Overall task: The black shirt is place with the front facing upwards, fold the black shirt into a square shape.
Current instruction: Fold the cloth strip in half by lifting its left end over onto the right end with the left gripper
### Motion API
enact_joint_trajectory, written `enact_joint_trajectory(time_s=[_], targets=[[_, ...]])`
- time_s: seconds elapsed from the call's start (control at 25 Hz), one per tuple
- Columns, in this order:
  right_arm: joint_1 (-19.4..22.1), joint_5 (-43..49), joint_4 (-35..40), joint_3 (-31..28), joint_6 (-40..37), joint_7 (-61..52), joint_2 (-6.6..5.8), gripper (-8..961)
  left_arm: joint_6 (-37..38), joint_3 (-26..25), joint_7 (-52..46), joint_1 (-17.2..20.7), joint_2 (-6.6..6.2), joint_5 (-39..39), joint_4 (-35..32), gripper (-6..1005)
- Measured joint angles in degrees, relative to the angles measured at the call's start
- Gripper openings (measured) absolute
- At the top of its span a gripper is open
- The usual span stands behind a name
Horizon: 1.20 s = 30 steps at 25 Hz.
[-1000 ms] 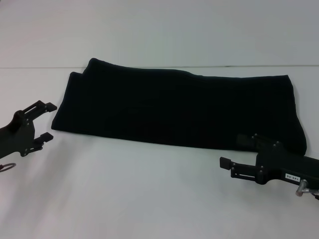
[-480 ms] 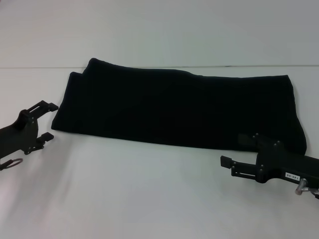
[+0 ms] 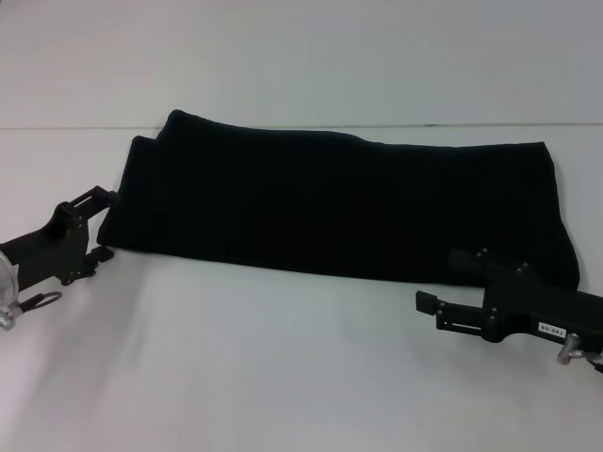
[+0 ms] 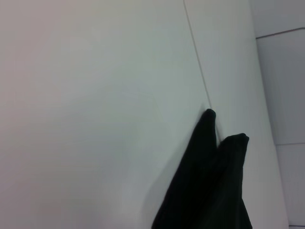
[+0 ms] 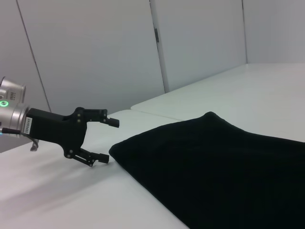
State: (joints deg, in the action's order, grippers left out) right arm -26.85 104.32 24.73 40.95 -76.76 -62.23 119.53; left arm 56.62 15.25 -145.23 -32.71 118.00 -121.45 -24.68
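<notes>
Closing in since a second ago, left gripper (image 3: pixel 105 226), jaws apart, reaches the black shirt (image 3: pixel 339 207)'s end. Right gripper (image 3: pixel 438 287), also apart, waits at the near edge. A shallow pinch could catch only one layer.

Left tool (image 3: pixel 105 224) now closer to black shirt (image 3: pixel 339 207)

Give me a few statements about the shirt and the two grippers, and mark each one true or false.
1. The black shirt lies folded into a long band on the white table. True.
2. White lettering shows on the shirt's upper face. False: only plain black cloth shows.
3. The left gripper is open at the shirt's left end. True.
4. The right gripper is lifting the shirt off the table. False: it is open at the near right edge, and the shirt lies flat.
5. The left gripper is shut on the cloth. False: the right wrist view shows its fingers apart, just short of the edge.
</notes>
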Motion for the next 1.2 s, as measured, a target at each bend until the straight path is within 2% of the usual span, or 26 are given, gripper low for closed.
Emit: enact_joint_trajectory(time_s=[0.6, 0.88, 1.0, 1.2], targets=[[-0.2, 0.0, 0.0, 0.0, -0.1, 0.0, 0.0, 946, -5.4, 0.0, 3.2, -2.9, -0.03, -0.1, 1.9, 927], [-0.3, -0.1, 0.2, 0.0, -0.5, -0.7, 0.0, 947, -7.4, -0.4, 9.9, -3.9, 1.09, 0.3, 1.7, 905], [-0.2, -0.1, 0.2, 0.0, -0.5, -0.8, 0.0, 947, -8.5, -0.5, 10.9, -3.9, 1.18, 0.5, 1.7, 896], [-0.2, -0.1, 0.2, -0.1, -0.5, -0.8, 0.0, 947, -9.5, -0.2, 12.6, -4.0, 1.35, 0.5, 1.7, 733]])
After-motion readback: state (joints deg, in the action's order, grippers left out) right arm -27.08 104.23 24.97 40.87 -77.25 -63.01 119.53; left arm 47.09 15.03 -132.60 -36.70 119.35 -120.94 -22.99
